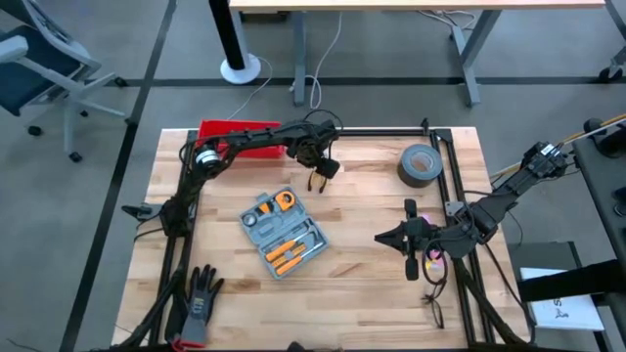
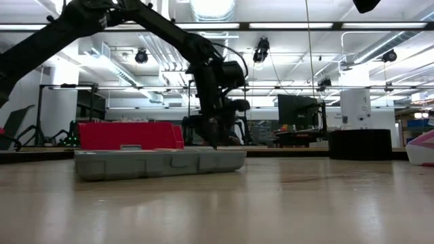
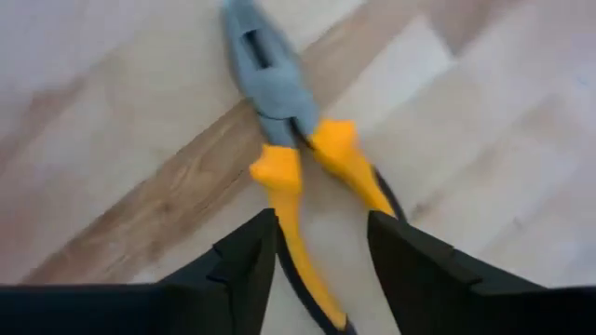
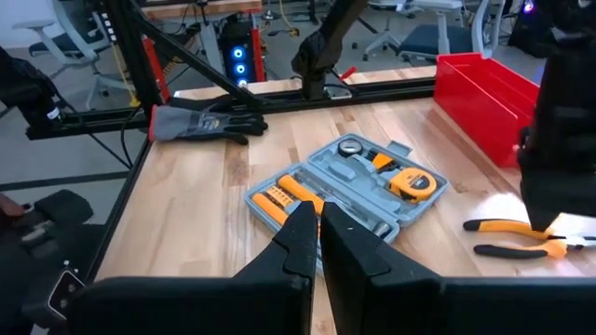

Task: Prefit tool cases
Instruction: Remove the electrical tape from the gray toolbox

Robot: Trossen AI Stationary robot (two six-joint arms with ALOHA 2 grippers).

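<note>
While tool case [image 1: 284, 232] lies open holding tools, left end effector [image 1: 319, 182] apart over pliers [image 3: 296, 149].

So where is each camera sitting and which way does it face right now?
High: above the table, looking straight down on the open case, pliers and both arms.
Low: at table-top height, looking level across; case side-on, left arm behind it.
Left wrist: on the left arm, looking past its open hand at the pliers lying on the table.
Right wrist: on the right arm, past its shut hand, facing the case.
Shared: both wrist views show the pliers.
</note>
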